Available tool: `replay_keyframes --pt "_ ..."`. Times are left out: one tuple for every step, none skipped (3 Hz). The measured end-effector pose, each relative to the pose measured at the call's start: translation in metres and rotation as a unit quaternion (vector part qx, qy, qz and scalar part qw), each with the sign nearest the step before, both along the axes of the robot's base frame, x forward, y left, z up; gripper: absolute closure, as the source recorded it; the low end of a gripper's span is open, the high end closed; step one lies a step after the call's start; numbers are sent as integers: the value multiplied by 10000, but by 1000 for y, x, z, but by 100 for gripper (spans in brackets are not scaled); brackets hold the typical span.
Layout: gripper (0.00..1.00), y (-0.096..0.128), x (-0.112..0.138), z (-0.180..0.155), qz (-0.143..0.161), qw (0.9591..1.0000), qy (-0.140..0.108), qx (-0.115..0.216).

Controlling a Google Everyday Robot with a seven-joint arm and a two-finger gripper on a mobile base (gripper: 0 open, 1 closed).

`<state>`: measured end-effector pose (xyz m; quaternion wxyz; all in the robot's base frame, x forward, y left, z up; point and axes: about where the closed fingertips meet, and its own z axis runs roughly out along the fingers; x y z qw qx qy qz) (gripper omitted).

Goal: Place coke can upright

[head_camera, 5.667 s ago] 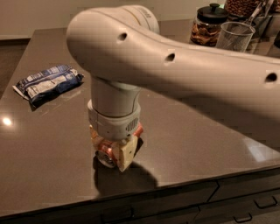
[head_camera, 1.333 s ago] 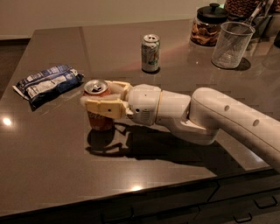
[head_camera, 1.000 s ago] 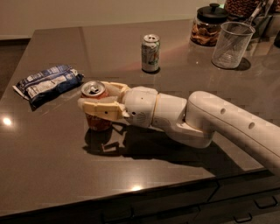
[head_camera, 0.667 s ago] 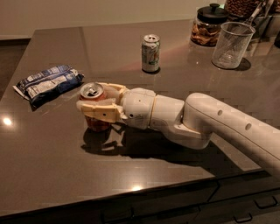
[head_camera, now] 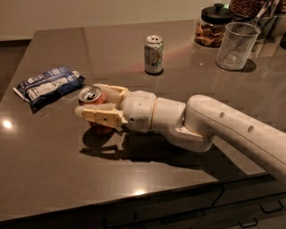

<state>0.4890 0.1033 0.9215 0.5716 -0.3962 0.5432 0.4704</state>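
As the claw (head_camera: 88,100) opens around it, the coke can (head_camera: 91,94) stands upright at counter (head_camera: 53,170) centre-left.
Far left: blue-and-white snack bag (head_camera: 49,85) lying flat. Just right of it, the coke can, silver top up, base apparently on the counter. Claw fingers (head_camera: 102,117) spread loosely around it, one behind and one in front. White arm (head_camera: 223,127) reaches in low from the right. Behind it, well apart: white-and-green can (head_camera: 153,54), upright. Far right: lidded jar (head_camera: 212,27), clear glass (head_camera: 236,45).

A dark, glossy countertop (head_camera: 53,179) catches light glints, drawers (head_camera: 223,214) beneath, pale wall (head_camera: 111,11) behind.
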Motion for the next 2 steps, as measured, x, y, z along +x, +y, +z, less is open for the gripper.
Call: replay_keyframes --pt "0 1 -1 1 13 10000 -6 -2" --pt "0 1 -1 1 13 10000 -7 -2"
